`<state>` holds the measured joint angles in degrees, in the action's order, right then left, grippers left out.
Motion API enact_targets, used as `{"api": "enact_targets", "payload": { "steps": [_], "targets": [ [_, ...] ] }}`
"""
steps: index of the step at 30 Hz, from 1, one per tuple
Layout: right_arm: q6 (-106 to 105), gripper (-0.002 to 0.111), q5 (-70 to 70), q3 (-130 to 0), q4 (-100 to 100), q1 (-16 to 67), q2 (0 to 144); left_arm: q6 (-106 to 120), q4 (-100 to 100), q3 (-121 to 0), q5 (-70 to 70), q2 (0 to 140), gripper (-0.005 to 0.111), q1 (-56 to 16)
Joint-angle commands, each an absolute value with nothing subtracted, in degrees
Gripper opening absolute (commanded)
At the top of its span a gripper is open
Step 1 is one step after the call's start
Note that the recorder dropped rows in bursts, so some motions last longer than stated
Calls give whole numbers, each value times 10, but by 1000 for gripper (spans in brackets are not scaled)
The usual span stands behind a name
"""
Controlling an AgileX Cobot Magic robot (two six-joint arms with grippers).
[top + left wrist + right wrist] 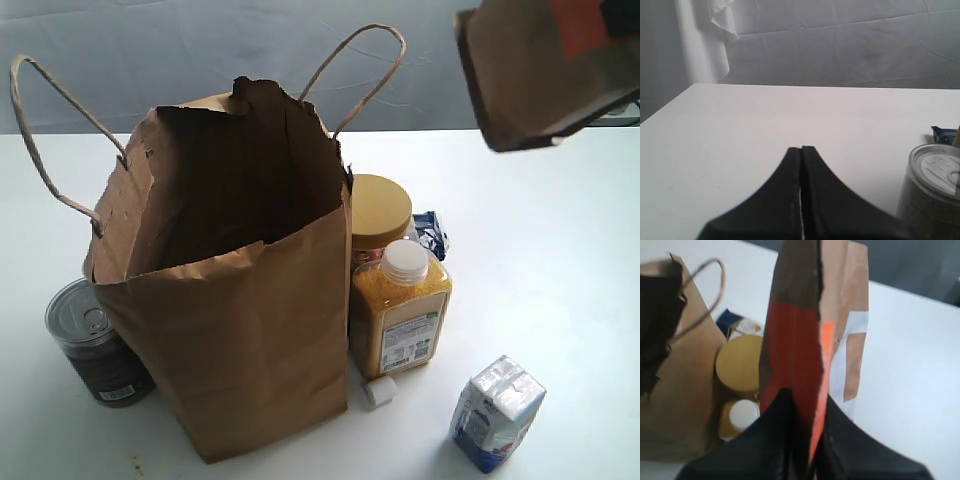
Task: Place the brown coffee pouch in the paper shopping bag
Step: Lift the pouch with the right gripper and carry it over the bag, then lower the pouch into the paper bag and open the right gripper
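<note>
Right now my right tool (805,412) is clenched on the brown coffee pouch (540,70), held high and to the right of the paper shopping bag (250,310), its long axis continuing the tool's line, so the bag's open mouth lies down-left of it, while my left tool (801,165) is pinched shut on nothing.

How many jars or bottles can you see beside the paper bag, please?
2: a gold-lidded jar right of the bag in the exterior view, and a yellow bottle in front of that jar. The bag may hide others.
</note>
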<state>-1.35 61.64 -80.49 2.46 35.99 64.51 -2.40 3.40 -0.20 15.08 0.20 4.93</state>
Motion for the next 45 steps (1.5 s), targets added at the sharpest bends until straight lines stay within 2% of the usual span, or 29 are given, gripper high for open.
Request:
{"api": "enact_targets", "payload": {
  "steps": [1, 13, 24, 33, 39, 45],
  "targets": [
    [-28, 0, 556, -808, 58, 360, 578, -26, 37, 0, 148, 0, 0, 51],
    [-285, 0, 465, -808, 385, 360, 516, -26, 37, 0, 148, 0, 0, 51],
    [-417, 0, 471, -808, 579, 360, 610, -26, 37, 0, 148, 0, 0, 51],
    [-437, 0, 485, -808, 593, 363, 697, -26, 37, 0, 148, 0, 0, 51],
    [-452, 0, 454, -808, 589, 420, 762, -26, 37, 0, 148, 0, 0, 51],
    [-452, 0, 433, -808, 559, 435, 813, -26, 37, 0, 148, 0, 0, 51]
  ]
}}
